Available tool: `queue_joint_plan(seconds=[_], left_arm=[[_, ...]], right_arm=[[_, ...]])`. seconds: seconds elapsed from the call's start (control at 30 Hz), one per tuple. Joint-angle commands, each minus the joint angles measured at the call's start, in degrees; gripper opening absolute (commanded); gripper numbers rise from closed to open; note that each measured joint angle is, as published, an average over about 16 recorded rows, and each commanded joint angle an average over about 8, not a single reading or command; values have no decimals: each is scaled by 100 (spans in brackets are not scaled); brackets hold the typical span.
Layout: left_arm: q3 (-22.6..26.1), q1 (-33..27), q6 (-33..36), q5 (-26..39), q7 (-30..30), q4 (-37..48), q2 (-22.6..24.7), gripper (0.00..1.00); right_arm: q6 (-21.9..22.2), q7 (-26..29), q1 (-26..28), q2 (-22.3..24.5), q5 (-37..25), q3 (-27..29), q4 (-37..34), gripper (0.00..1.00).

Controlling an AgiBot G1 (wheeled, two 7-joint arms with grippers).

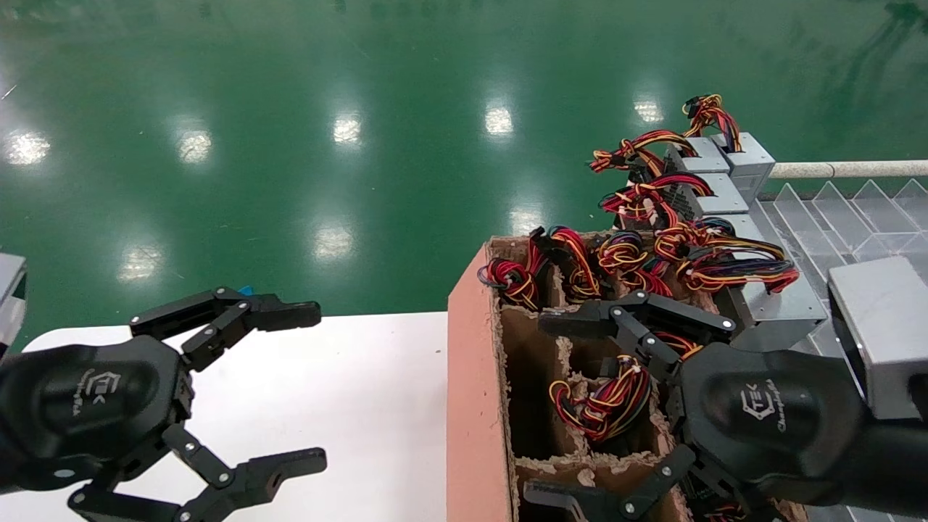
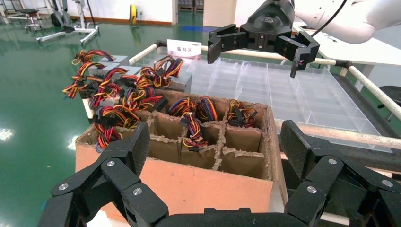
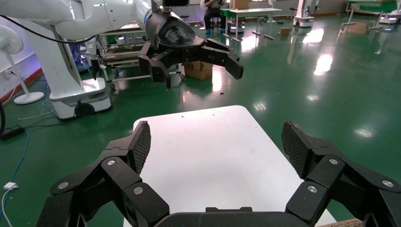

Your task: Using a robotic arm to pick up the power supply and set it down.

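Note:
Several grey power supplies (image 1: pixel 725 192) with red, yellow and black wire bundles stand in and behind a divided cardboard box (image 1: pixel 471 391). One wire bundle (image 1: pixel 602 402) fills a cell right under my right gripper (image 1: pixel 544 406), and its metal box is hidden down in the cell. I cannot tell which unit is the task's power supply. The right gripper hovers open above the box with nothing between its fingers; in the left wrist view the right gripper (image 2: pixel 257 45) hangs high beyond the box (image 2: pixel 189 184). My left gripper (image 1: pixel 308 386) is open and empty over the white table (image 1: pixel 348 391).
A clear plastic divided tray (image 1: pixel 855 217) lies right of the box, with a pale rail along its far side. Green floor surrounds the table. Several cells of the box nearest the table hold nothing. The right wrist view looks across the bare tabletop (image 3: pixel 213 146) at my left gripper (image 3: pixel 198 61).

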Motion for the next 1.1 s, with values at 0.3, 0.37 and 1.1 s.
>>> queue_joint_plan(seconds=[0.3,0.37,1.1], left_arm=[[0,0,0,0,0,0,0,0],[0,0,0,0,0,0,0,0],[0,0,0,0,0,0,0,0]], right_arm=[[285,-318,129,-294,-370,-83,-322,100],[418,-473,211,-453,-522,-120,-514,100],[1552,-2329,1618,-2227,-2353,-825,-3300,0]])
